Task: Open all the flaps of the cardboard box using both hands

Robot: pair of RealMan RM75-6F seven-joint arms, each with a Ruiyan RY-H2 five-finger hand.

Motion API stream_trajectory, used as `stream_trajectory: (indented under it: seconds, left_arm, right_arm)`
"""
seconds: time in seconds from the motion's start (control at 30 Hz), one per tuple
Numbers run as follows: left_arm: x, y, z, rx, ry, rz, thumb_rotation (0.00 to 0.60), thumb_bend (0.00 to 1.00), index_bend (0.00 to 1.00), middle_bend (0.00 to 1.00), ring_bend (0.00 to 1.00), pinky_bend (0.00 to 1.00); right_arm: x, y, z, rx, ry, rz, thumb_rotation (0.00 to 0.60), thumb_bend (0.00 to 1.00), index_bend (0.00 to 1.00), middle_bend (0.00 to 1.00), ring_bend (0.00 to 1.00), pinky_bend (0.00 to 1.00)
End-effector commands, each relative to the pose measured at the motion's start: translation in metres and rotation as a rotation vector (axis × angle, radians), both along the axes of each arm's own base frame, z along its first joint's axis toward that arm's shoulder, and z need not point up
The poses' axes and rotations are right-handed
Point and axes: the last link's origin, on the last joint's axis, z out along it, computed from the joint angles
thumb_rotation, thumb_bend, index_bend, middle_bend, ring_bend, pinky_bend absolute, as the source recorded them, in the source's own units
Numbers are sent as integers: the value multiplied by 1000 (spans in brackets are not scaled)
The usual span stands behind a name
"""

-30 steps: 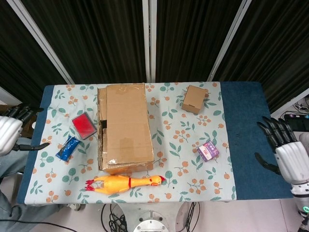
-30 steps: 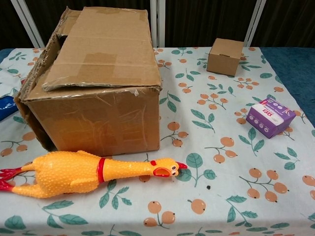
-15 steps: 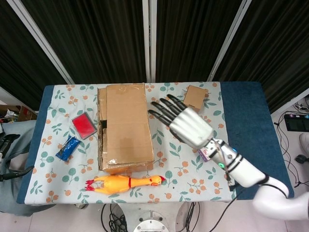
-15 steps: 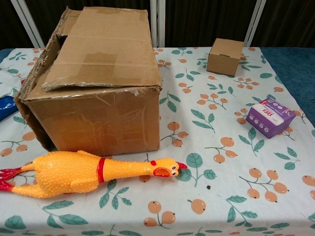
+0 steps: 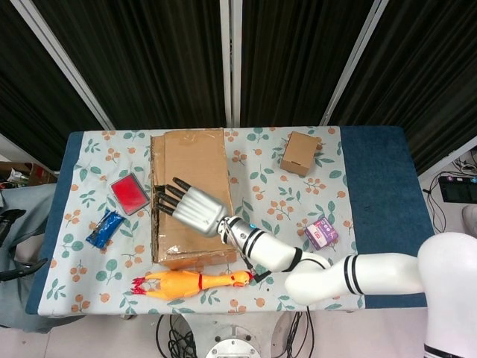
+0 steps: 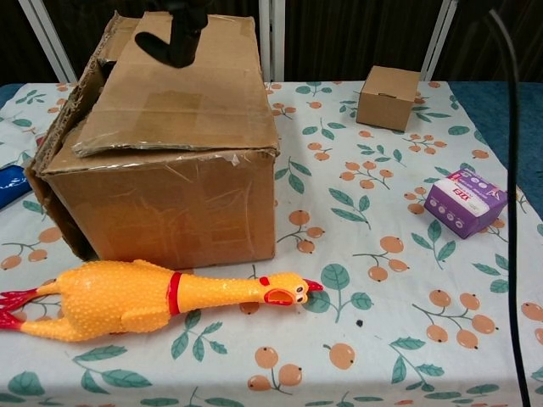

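Dark curtains back the table (image 5: 373, 164), which carries a floral cloth flanked by blue strips. Compared with half a second ago, I see my right hand (image 5: 195, 206) has swept from mid-table, near the small brown box (image 5: 301, 153), across to the cardboard box (image 5: 192, 195). The left hand, visible at the left edge one second ago, is still partly in the head view.

Arm pose: my right arm (image 5: 335, 272) enters from the lower right corner of the head view and reaches leftward, the forearm running low over the near table edge, the wrist passing over the near right corner of the cardboard box.

Hand state: the right hand lies over the top of the cardboard box with its dark fingers (image 5: 168, 195) spread apart and extended toward the left long edge, where the flap gap shows. It holds nothing. I cannot tell from the head view whether the fingertips touch the cardboard. In the chest view only dark fingertips (image 6: 174, 38) show above the far top of the cardboard box (image 6: 170, 136).

The cardboard box stands left of table centre, its top flaps down. A rubber chicken (image 5: 194, 283) lies just in front of it.
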Motion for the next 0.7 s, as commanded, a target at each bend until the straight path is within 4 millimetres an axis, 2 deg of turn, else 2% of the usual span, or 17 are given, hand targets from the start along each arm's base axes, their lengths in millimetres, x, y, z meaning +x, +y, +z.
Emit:
stream_trajectory:
  seconds: [0.03, 0.23, 0.5, 0.7]
  left_arm:
    - [-2, 0, -1, -4, -10, 10, 217, 0, 141, 148, 85, 201]
    - [-3, 2, -2, -8, -24, 5, 217, 0, 141, 148, 85, 201]
    - [-5, 3, -2, -14, -31, 8, 216, 0, 141, 148, 85, 201]
    - [-6, 4, -1, -9, -34, 9, 217, 0, 141, 148, 85, 201]
  right_arm:
    - [2, 5, -13, 19, 23, 8, 600, 723, 79, 7, 0, 0]
    - [5, 11, -17, 22, 15, 19, 600, 739, 93, 29, 0, 0]
    - [4, 13, -23, 35, 28, 12, 600, 823, 202, 98, 0, 0]
    - [2, 12, -29, 37, 46, 11, 600, 836, 227, 103, 0, 0]
